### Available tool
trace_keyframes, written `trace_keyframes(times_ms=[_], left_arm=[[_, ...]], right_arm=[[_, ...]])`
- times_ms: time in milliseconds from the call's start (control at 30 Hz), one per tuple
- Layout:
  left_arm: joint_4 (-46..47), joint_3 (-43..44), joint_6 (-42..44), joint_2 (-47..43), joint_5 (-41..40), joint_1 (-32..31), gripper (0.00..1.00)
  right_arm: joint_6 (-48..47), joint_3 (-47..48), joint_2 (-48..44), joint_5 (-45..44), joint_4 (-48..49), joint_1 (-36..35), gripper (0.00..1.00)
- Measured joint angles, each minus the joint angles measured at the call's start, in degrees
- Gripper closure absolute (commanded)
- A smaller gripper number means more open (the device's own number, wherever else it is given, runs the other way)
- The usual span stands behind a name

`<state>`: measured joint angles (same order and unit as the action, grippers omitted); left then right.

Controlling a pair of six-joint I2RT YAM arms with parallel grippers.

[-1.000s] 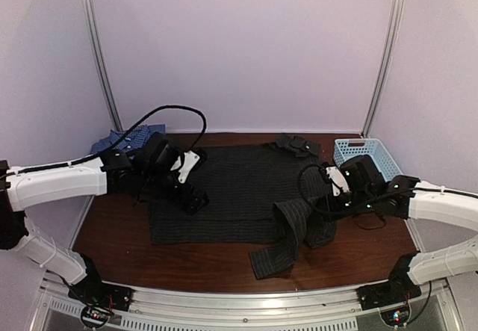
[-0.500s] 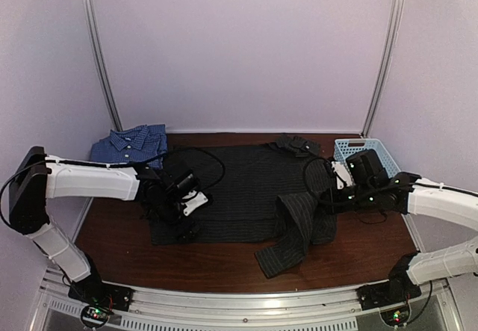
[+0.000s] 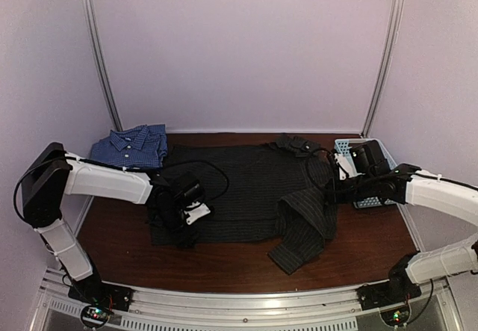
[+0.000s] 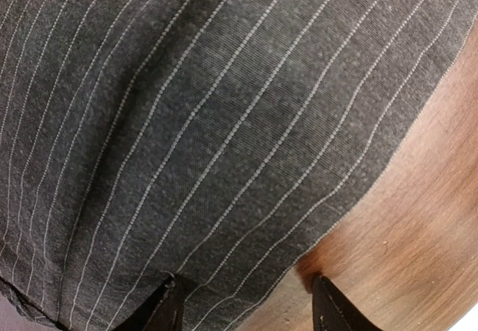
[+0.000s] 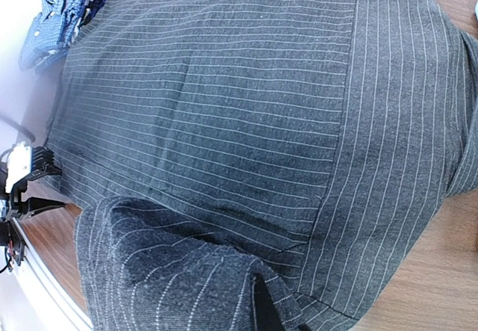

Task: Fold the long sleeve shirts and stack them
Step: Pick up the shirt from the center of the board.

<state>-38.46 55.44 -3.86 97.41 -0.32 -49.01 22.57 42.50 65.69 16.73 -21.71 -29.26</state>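
Top, left-wrist and right-wrist views. Two shirts, one basket, two grippers.

**Black pinstriped shirt** [image 3: 239,189]: one, spread flat across the middle of the wooden table [image 3: 224,260], collar [image 3: 295,146] at the far edge. One sleeve [image 3: 302,230] on the shirt's right side is doubled over the body, and its end trails off the near hem onto the bare wood.

**Left gripper** [image 4: 250,307]: low at the near-left corner of the black shirt. Its two fingertips [image 4: 168,308] stand apart, with the hem edge and a strip of table between them. The jaws are not closed on anything.

**Right gripper** [image 5: 267,312]: at the right side of the black shirt, clamped shut on a bunch of pinstriped cloth where the folded sleeve begins. That cloth is raised off the table there.

**Blue checked shirt** [image 3: 131,146]: one, folded into a compact bundle, beyond the black shirt's far-left corner and apart from it.

**Light blue plastic basket** [image 3: 377,196]: one, just beyond the black shirt's far-right corner. The right arm crosses over it and hides most of its inside, so its contents cannot be told. Neither shirt lies in it.
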Motion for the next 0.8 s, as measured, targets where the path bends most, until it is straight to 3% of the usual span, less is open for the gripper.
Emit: trace_keyframes(times_ms=[200, 433, 800], left_arm=[[0.76, 0.09, 0.09, 0.26, -0.68, 0.0, 0.62], [1.55, 0.28, 0.09, 0.44, -1.62, 0.0, 1.0], [1.33, 0.07, 0.37, -1.11, -2.27, 0.0, 1.0]], right_arm=[[-0.76, 0.96, 0.7, 0.87, -0.7, 1.44, 1.0], [-1.49, 2.19, 1.33, 1.51, -1.05, 1.92, 1.0], [-1.79, 7.28, 3.19, 1.29, -5.44, 2.08, 1.0]])
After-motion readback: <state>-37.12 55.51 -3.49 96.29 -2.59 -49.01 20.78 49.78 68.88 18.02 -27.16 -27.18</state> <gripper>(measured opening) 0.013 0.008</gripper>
